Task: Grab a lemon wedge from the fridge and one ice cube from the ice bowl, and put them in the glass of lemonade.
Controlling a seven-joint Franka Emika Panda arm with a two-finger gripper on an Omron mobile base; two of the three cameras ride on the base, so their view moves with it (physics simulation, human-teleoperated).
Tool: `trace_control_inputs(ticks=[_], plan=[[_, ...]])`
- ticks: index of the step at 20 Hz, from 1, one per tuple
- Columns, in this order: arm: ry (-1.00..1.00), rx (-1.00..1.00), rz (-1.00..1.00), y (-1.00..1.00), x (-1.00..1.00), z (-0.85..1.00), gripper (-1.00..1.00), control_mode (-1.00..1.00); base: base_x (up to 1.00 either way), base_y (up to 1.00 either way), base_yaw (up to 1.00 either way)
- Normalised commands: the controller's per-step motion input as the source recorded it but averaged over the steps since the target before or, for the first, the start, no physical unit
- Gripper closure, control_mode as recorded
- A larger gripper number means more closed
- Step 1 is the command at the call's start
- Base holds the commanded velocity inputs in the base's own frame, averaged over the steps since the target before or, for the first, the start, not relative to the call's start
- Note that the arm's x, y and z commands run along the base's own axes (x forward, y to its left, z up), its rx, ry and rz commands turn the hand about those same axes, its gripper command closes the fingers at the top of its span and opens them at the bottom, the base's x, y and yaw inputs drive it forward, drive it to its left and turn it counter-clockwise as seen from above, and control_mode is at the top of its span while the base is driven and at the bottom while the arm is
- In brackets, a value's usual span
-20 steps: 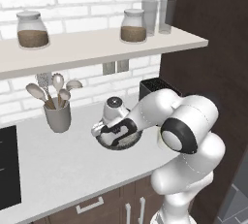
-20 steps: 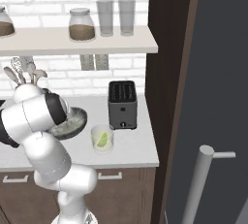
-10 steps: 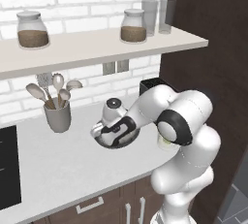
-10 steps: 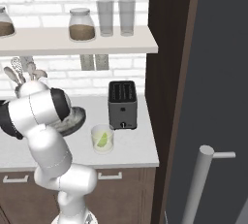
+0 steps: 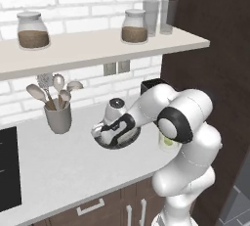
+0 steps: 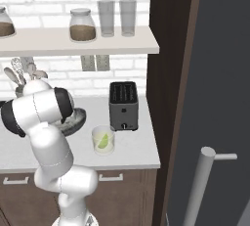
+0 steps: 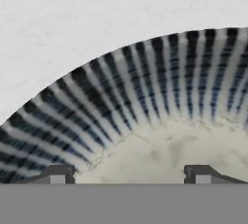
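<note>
The gripper (image 7: 127, 172), jaws apart, has sunk lower into the ice bowl (image 7: 145, 97), probably closing on a hidden cube.

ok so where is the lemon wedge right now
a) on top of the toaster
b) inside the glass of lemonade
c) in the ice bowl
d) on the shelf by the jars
b: in the right base view the lemon wedge sits inside the glass of lemonade on the counter, beside the toaster and apart from the ice bowl.
</note>
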Motion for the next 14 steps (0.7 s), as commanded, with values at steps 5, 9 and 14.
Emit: trace_control_inputs(ticks=[5, 9, 14], plan=[[0.0, 0.09, -0.01, -0.24, -0.5, -0.31, -1.0, -1.0, 0.0, 0.0, 0.0], [0.13, 0.09, -0.03, -0.23, -0.57, -0.52, -1.0, -1.0, 0.0, 0.0, 0.0], [0.03, 0.05, -0.02, -0.09, -0.14, -0.18, -1.0, -1.0, 0.0, 0.0, 0.0]])
